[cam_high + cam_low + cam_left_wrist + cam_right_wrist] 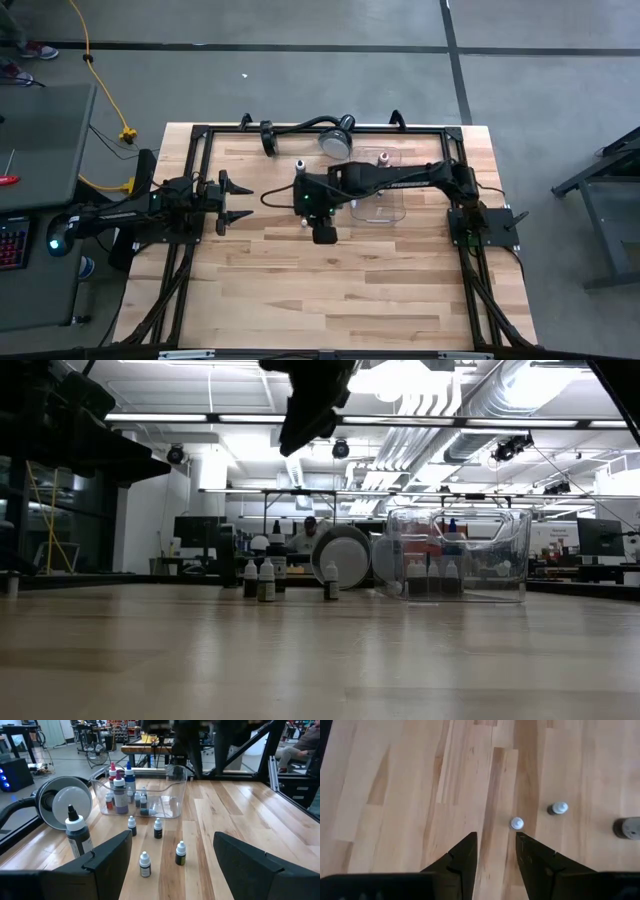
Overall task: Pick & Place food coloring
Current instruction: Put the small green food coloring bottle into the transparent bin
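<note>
Beneath the right claw [496, 836], half spread and empty, stands a white-capped food coloring bottle [517, 823]

We see grey concrete floor [300, 70] around the table, crossed by dark seam lines, with a yellow cable [95, 75] trailing over it on the left arm's side. A grey bench [40, 150] sits beyond that arm; a dark metal frame [605, 200] stands off past the right arm's base. Looking level across, the ceiling carries white ducts [440, 420] and bright strip lights [180, 418]. Far behind, workbenches with monitors [195, 532], and a seated person [308, 535] at one.
</note>
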Controlling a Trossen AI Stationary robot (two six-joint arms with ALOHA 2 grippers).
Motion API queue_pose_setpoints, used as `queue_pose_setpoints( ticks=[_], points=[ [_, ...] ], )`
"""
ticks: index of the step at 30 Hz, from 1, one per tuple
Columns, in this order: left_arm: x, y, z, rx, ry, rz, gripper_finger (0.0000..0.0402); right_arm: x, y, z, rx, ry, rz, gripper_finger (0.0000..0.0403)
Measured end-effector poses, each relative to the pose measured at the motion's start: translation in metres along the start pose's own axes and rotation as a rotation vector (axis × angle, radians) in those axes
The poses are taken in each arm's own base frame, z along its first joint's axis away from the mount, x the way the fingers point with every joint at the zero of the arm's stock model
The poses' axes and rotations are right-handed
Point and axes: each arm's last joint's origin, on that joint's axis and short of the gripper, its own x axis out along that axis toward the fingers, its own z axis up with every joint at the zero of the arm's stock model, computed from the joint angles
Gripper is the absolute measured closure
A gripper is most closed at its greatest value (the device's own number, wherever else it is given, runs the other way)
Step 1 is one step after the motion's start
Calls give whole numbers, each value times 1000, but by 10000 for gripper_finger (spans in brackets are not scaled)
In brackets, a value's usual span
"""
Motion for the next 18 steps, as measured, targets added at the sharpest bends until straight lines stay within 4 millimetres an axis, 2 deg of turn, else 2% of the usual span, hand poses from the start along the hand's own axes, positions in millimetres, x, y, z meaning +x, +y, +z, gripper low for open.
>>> queue_pose_setpoints(
  ticks=[11,18],
  points=[
    [0,0,0,0,0,0,124,52,-8,-6,178,89,-18,279],
    [0,0,0,0,0,0,124,76,-13,-12,339,129,-90,279]
  ],
)
